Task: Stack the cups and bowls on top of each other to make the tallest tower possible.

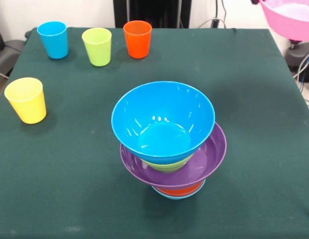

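- The tower (170, 149) stands on the green counter (254, 124), toward the near edge and a little right of centre in my front view.
- From the bottom I read a light-blue bowl (170, 195), of which only a rim sliver shows, then an orange bowl (180, 189), a wide purple bowl (206, 159), a green bowl (169, 166) glimpsed under the top piece, and the deep blue bowl (163, 122) uppermost.
- All the bowls sit mouth-up and nested. The deep blue bowl sits off-centre toward the left of the purple one and looks slightly tilted. I judge the stack stable but not square.
- The deep blue bowl is empty. I see nothing loose in any bowl.
- The pink bowl (288, 17) is off the counter at the top right corner, raised above the counter's level. I presume it is being carried, but I cannot see what holds it.
- Four cups stand upright and empty, well apart from the tower: the blue cup (52, 40), lime cup (97, 46) and orange cup (137, 39) in a row along the far edge, and the yellow cup (26, 99) alone at the left.
- I judge the task part-way: five bowls stacked, pink bowl and all cups outstanding.
- The jaws do not appear in this view; I cannot report whether they are apart or together.
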